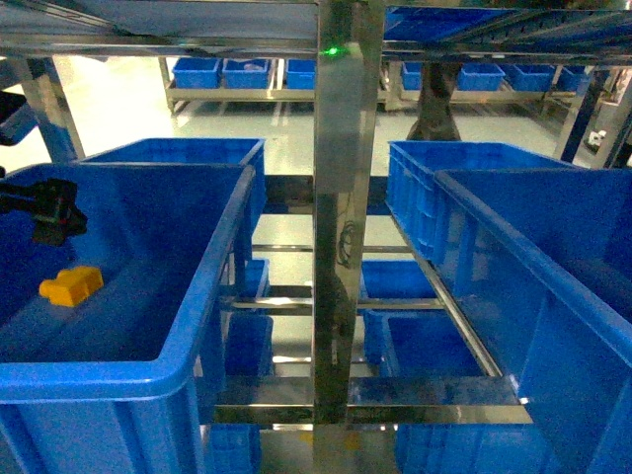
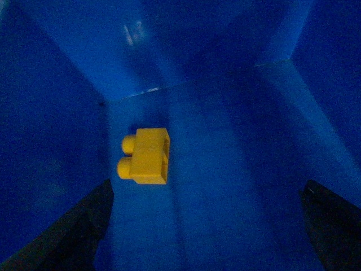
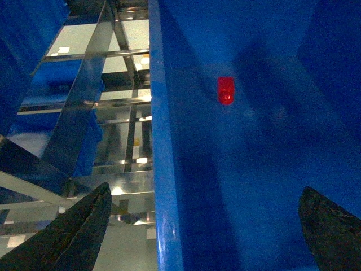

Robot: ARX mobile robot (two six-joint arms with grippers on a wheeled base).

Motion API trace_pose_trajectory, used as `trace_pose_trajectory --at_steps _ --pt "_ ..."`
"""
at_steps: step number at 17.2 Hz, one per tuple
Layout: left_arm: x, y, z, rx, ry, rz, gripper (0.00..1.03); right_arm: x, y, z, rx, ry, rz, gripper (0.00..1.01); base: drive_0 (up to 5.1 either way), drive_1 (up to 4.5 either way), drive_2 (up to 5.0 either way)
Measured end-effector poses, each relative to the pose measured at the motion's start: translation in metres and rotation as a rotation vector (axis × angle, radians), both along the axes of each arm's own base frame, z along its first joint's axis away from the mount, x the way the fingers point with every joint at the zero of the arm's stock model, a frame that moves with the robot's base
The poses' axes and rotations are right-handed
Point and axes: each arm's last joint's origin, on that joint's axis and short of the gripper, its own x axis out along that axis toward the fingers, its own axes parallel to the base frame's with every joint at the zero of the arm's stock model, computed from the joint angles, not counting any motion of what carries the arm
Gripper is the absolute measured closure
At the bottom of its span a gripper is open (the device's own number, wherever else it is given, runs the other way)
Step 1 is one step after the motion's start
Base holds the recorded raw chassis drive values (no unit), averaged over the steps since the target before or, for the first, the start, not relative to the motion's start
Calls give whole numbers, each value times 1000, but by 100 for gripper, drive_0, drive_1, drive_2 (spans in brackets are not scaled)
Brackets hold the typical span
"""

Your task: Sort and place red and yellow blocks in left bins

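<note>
The yellow block (image 1: 71,285) lies on its side on the floor of the near left bin (image 1: 202,296), close to that bin's left wall. In the left wrist view the yellow block (image 2: 145,156) rests ahead of my left gripper (image 2: 203,237), which hangs open inside the bin with nothing between its fingers (image 2: 73,231). The left gripper (image 1: 59,217) shows as a black shape at the bin's left side. The red block (image 3: 225,90) lies on the floor of another blue crate (image 3: 163,169). My right gripper (image 3: 206,237) is open and empty, its jaws straddling that crate's rim.
A steel rack upright (image 1: 341,247) stands in the middle between the crates. Two blue crates (image 1: 513,247) sit on the right and another (image 1: 188,153) behind the left bin. Lower rack levels hold more blue crates (image 1: 415,346). Steel rails (image 3: 84,113) run beside the right crate.
</note>
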Motion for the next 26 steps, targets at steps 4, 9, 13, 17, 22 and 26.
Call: trace_pose_trajectory --at_steps 4,9,13,17,22,26 --pt "-34 2 0 -7 27 9 5 0 0 0 0 0 0 3 0 0 0" --pt "-72 -8 4 -3 53 -25 5 0 0 0 0 0 0 3 0 0 0" --pt "-99 -11 21 -20 44 -55 5 0 0 0 0 0 0 3 0 0 0" --pt "-114 -2 50 -31 -40 -53 5 0 0 0 0 0 0 3 0 0 0" --pt "-144 0 73 -54 -100 -61 5 0 0 0 0 0 0 3 0 0 0" --pt "-176 -7 87 -72 -135 -83 5 0 0 0 0 0 0 3 0 0 0"
